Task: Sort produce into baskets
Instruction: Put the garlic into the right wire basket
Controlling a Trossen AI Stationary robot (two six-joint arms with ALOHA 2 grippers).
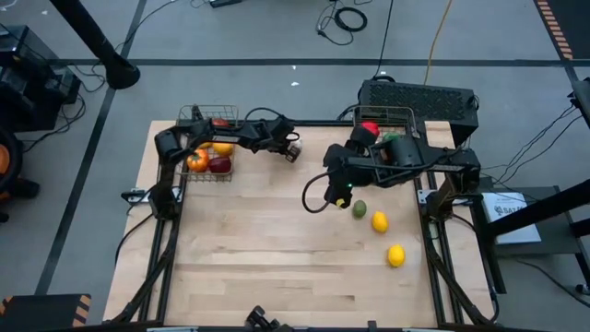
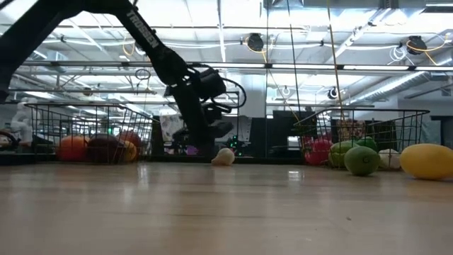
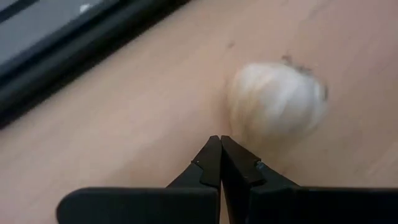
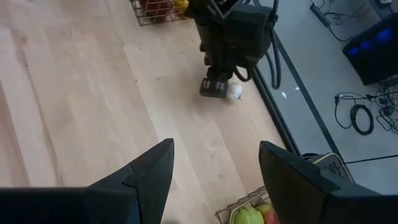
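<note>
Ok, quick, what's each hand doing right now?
Left hand: closed, empty, tips beside the white garlic bulb on the table.
Right hand: open, empty, above the wooden table.

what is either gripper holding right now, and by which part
Nothing is held. The left gripper is shut and empty beside the garlic; the right gripper is open above the table.

The right gripper (image 4: 214, 171) hangs with fingers apart over the wooden table (image 4: 81, 112). Farther off, the left gripper (image 4: 212, 88) sits beside a white garlic (image 4: 234, 92).
</note>
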